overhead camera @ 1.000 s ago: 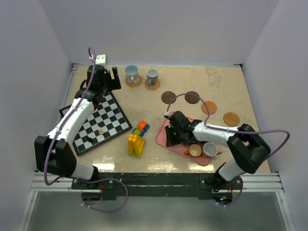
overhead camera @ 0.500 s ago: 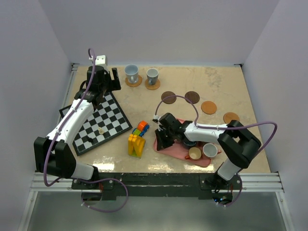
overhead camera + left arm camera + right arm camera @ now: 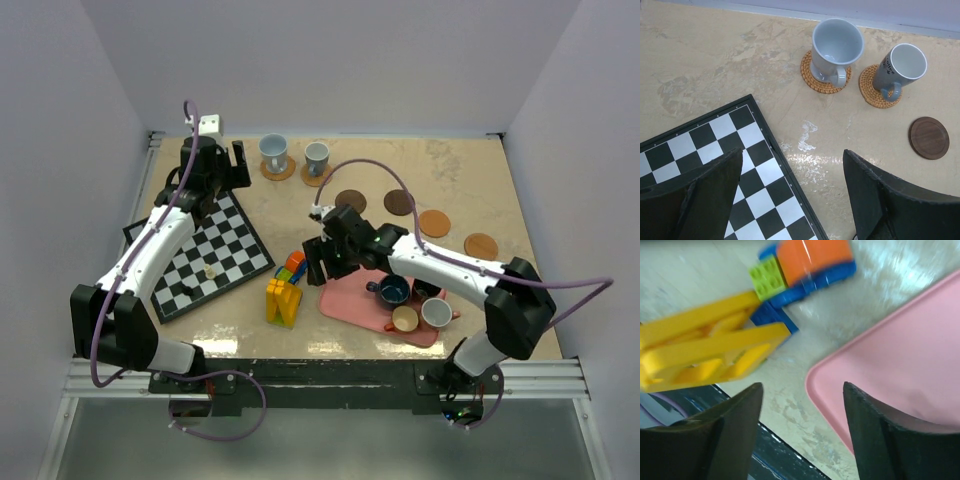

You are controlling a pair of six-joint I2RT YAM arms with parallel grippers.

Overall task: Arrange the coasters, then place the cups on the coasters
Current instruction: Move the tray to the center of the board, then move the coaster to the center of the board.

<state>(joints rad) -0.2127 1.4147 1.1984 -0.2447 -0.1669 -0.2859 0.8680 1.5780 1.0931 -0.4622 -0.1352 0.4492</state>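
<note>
Top external view, your right end effector (image 3: 318, 264) released and empty at the pink rectangular plastic tray's (image 3: 352, 298) left edge, navy ceramic cup (image 3: 392, 291) on that tray, your left end effector (image 3: 795, 195) released too, two pale blue-white cups (image 3: 836, 45) on woven orange-tan coasters (image 3: 812, 82) far across the table (image 3: 460, 180).

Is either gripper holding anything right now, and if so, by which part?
Nothing is held: the left gripper and the right gripper are both open and empty.

Two cups (image 3: 836, 47) atop woven coasters (image 3: 811, 80)
</note>
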